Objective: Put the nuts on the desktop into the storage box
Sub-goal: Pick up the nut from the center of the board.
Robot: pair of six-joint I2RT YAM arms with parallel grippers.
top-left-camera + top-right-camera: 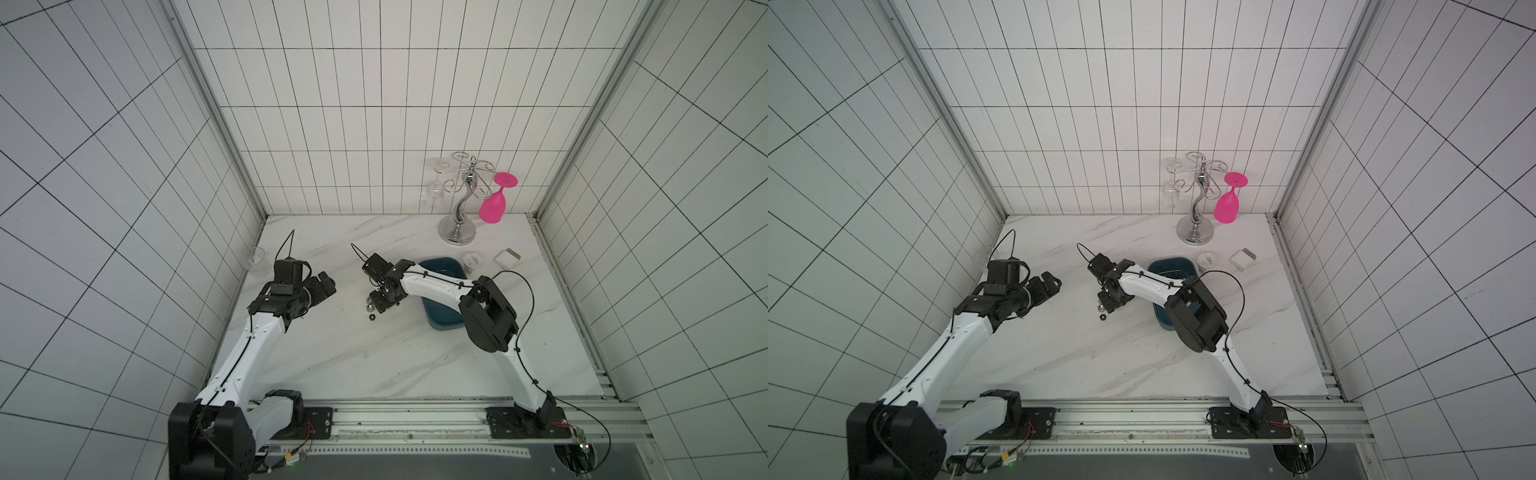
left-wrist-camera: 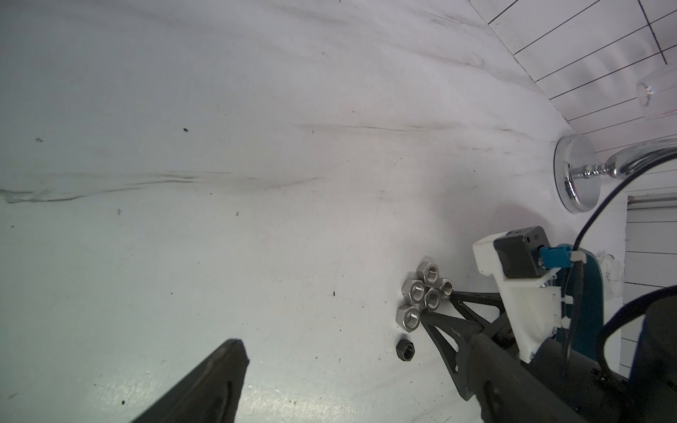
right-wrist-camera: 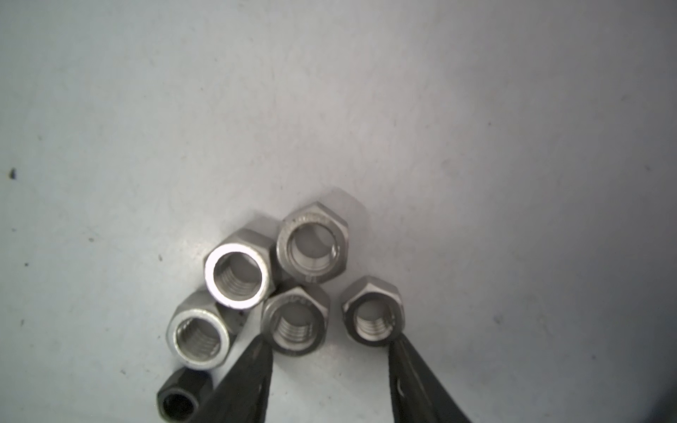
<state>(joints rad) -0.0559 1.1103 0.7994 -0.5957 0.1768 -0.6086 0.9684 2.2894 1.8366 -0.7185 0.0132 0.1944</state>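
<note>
Starting with the nuts (image 3: 295,322), we count five silver ones bunched and touching, lying flat with threaded holes up, plus one black nut (image 3: 179,401) just beside them. All rest on the desktop (image 1: 353,361) near its middle, close to the storage box (image 1: 440,266), which shows only in part under the right arm. We cannot tell whether any nuts already lie inside it.

The right gripper (image 3: 328,342) is down at the bunch with its jaws parted to a middling gap and nothing clamped. One tip sits between two silver nuts and the other meets the edge of a third. The gap therefore takes in one nut whole and part of its neighbour. We judge this spacing is meant to single out one nut, though closing may catch or nudge a second.

The left gripper (image 1: 326,286) hangs raised and well apart, presumably to stay clear. Both fingers show in its wrist view, wide open.

The glass rack (image 1: 457,232), white jar (image 1: 473,261) and white box (image 1: 507,257) stand beyond the storage box.
</note>
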